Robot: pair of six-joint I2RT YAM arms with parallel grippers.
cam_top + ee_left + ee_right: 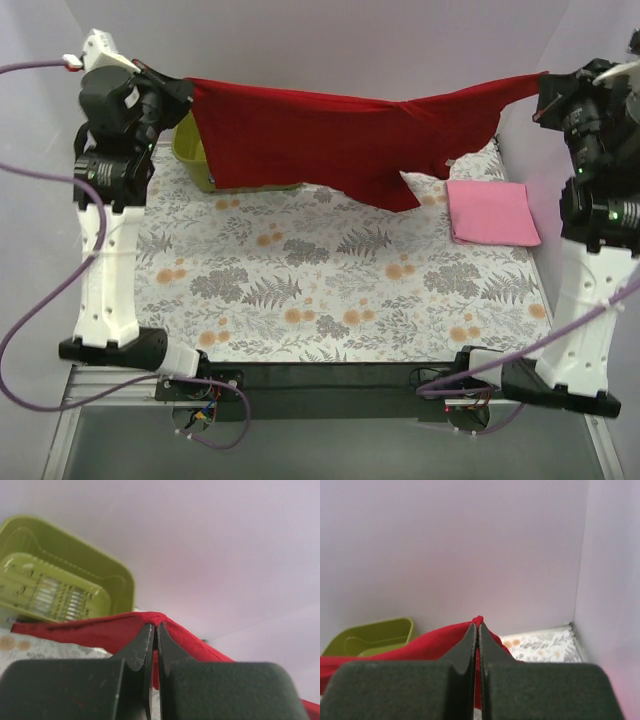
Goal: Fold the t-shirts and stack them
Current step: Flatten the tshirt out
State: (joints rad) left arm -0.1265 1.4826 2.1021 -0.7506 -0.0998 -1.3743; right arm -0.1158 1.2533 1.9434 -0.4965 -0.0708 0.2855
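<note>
The deep red t-shirt [320, 140] hangs stretched in the air between both arms, above the back of the table. My left gripper [183, 90] is shut on its left end, and in the left wrist view the red cloth [100, 632] folds over the tips of my left gripper [155, 628]. On the right, my right gripper [545, 88] is shut on the other end; red cloth [427, 642] pokes out past the tips of my right gripper [478, 626]. A folded light pink t-shirt [490, 212] lies flat at the table's back right.
An olive-green tub [197, 155] stands at the back left, partly hidden behind the hanging shirt, and shows in the left wrist view [65, 575]. A floral cloth [330, 290] covers the table. White walls close the back and right side.
</note>
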